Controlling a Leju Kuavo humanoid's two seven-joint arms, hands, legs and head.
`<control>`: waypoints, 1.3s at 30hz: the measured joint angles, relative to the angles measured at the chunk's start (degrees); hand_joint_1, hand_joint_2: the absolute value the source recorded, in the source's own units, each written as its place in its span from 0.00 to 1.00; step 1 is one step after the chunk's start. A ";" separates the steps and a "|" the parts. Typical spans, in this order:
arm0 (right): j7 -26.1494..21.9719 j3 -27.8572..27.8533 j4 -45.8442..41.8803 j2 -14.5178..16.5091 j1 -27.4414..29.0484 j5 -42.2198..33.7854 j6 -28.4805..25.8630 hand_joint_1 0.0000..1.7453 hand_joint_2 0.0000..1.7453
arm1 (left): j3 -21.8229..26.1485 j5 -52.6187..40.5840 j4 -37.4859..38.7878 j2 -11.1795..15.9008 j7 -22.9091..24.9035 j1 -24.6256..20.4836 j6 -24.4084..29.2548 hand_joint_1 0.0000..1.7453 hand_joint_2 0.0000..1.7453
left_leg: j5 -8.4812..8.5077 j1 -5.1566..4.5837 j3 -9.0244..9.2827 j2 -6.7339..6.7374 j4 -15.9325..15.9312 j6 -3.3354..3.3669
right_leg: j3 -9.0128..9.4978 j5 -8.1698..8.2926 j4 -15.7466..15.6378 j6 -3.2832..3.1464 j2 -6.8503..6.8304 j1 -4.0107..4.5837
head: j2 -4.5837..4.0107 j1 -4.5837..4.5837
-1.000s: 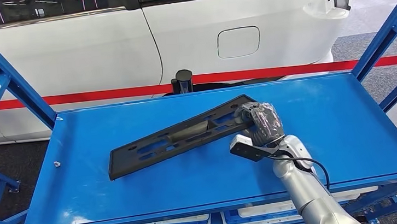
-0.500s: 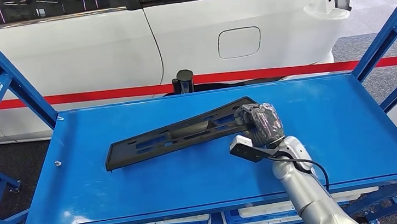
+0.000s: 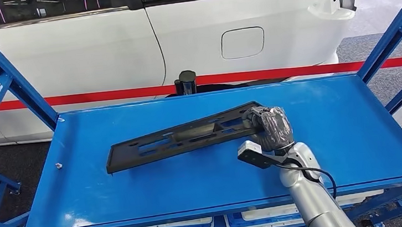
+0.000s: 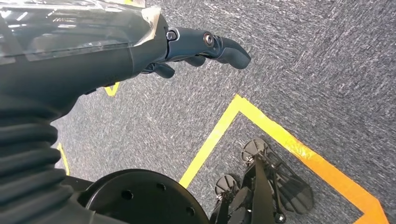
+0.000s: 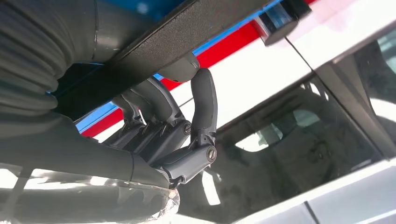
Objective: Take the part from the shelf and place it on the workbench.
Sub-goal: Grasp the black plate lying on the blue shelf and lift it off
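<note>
Part (image 3: 181, 137), a long black slotted panel, lies slantwise over the blue shelf (image 3: 356, 126), gripped at its right end by the right hand (image 3: 269, 126), fingers (image 5: 203, 100) curled around its edge. Left hand (image 4: 196, 46) hangs loose above the floor, grasping nothing. Lifting well probably means keeping the long free end level, clear of the shelf's uprights.

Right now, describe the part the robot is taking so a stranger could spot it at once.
Find the blue shelf in front of the white car. On its top lies a long, flat black part with slots, running slantwise. The right hand grips its right end; nothing else there is black and long.
</note>
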 joint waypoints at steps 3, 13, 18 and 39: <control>0.02 0.00 -2.41 0.07 1.30 -0.56 0.28 1.00 1.00 | -0.05 -0.11 0.00 0.00 0.11 0.05 -0.01 0.00 1.00 | 0.00 0.00 -0.05 0.01 0.00 0.00 | -0.06 0.00 0.00 0.00 0.01 0.00 | 0.01 -0.01; -2.12 -0.03 -13.15 0.60 7.47 -14.55 6.83 1.00 1.00 | -0.05 0.05 -0.01 0.00 0.27 0.16 0.10 0.00 1.00 | 0.02 0.01 -0.35 0.00 0.00 -0.02 | -0.33 0.01 0.01 0.00 -0.01 0.01 | 0.01 -0.01; -3.34 0.04 -22.81 1.36 12.71 -28.22 12.82 1.00 1.00 | -0.03 0.74 -0.01 0.00 0.51 0.19 0.63 0.00 1.00 | 0.03 0.01 -0.64 -0.01 0.00 -0.02 | -0.61 0.01 0.01 -0.01 -0.05 0.00 | 0.00 0.00; -5.87 -3.94 -42.53 5.83 21.50 -56.76 22.31 1.00 1.00 | -0.10 -0.66 -0.01 0.02 3.04 0.20 -0.63 0.00 1.00 | -0.06 -0.26 -0.90 -0.01 0.13 0.14 | -0.77 0.06 -0.04 0.07 -0.05 -0.24 | 0.01 -0.02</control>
